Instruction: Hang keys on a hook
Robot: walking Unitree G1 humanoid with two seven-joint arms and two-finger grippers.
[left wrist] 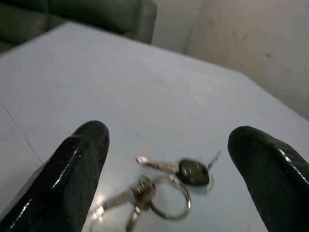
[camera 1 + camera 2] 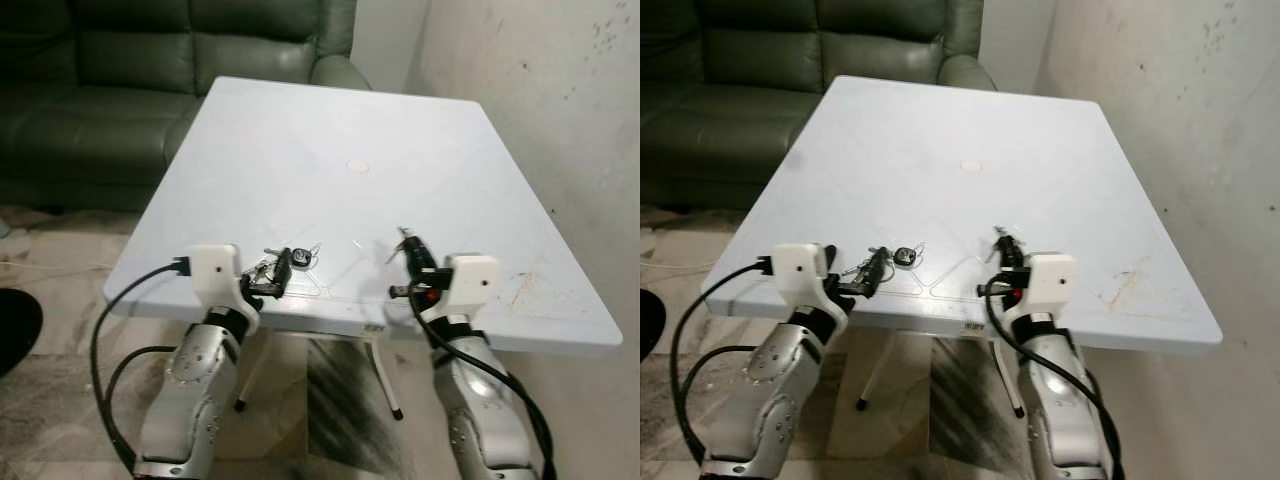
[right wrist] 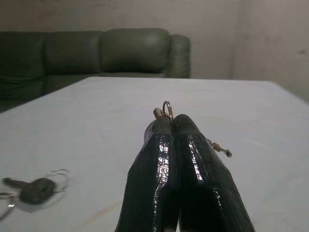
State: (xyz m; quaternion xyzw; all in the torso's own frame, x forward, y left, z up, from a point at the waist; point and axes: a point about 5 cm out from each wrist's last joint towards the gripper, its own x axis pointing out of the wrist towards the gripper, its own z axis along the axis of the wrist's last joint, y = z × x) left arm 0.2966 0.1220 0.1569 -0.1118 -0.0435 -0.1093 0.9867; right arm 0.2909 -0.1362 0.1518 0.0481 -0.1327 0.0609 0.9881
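Keys [image 2: 287,264]: a bunch with 1 black-headed key and metal rings lies flat on the white table [image 2: 330,140], near its front edge, toward the robot's left.
Left gripper [image 1: 169,159]: wide open, its 2 black fingers [image 1: 77,169] well apart on either side of the bunch; it holds nothing, and contact with the keys cannot be told.
Left gripper, head views: low over the table's front edge, fingertips right at the bunch, so the black fingers and the keys merge there.
Right gripper [image 3: 173,121]: fingers pressed together, pinching a small metal ring [image 3: 167,108] that pokes up between the tips.
Held key: a thin metal part of it sticks out beside the right gripper's fingers.
Right gripper, head views: raised just above the table near the front edge, well apart from the bunch, on the robot's right.
Left wrist view adds: the split ring, the key blades and the black key head, seen clearly between the spread fingers.
Right wrist view adds: the pinched ring; the black-headed key also lies off to one side on the table.
Sofa [image 2: 120,80]: dark green, behind the table.
Wall [image 2: 540,90]: pale and marked, beside the table on the robot's right.
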